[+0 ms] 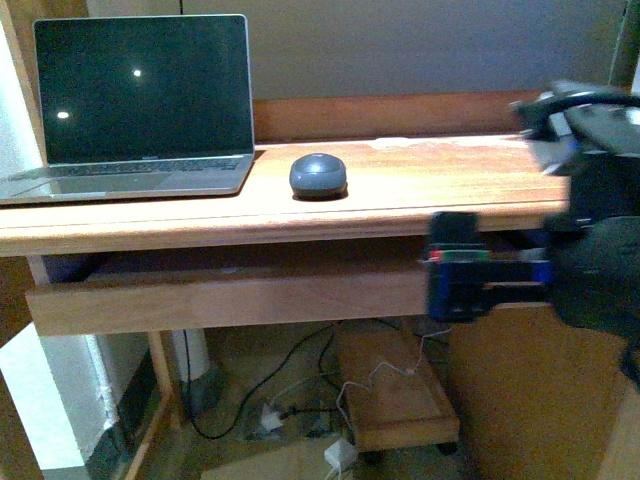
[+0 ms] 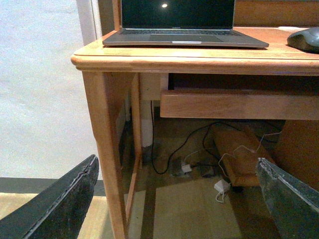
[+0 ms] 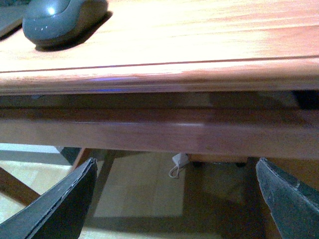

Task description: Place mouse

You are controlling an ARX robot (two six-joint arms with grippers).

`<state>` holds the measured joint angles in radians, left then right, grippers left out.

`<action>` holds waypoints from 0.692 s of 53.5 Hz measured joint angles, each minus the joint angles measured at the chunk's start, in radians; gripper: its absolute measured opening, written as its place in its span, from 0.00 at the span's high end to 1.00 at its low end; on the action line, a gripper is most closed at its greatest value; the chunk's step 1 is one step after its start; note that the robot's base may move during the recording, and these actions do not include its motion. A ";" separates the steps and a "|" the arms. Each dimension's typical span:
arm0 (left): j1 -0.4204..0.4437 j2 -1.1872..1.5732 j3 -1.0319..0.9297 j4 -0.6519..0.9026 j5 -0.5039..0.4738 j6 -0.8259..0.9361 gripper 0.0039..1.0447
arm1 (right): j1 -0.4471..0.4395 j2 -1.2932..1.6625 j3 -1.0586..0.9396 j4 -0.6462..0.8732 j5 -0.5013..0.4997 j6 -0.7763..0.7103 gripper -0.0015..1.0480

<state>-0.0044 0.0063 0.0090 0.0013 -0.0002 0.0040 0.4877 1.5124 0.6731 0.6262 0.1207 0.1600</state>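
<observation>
the small dark blue-grey domed plastic mouse (image 1: 319,176) sits on the wooden tabletop (image 1: 420,180), up and to the left of the right tool (image 1: 455,268), which hangs below the tabletop's front edge, fingers spread wide and holding nothing. risk, as i judge it: rising from there, the tool could strike the edge or the wooden drawer front (image 1: 230,295). the left tool (image 2: 174,199), also wide open and empty, is absent from the front view; the right arm is blurred

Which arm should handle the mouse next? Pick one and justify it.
Right, probably. The right claw is open, below the desk edge, with the mouse close in its view. The left claw, also open, sits off by the laptop corner, farther away.
</observation>
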 joint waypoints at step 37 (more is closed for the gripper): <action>0.000 0.000 0.000 0.000 0.000 0.000 0.07 | -0.187 -1.326 -0.512 -0.660 -0.232 0.204 0.07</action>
<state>-0.0044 0.0063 0.0090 0.0013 -0.0002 0.0036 0.3004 0.1864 0.1616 -0.0334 -0.1116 0.3641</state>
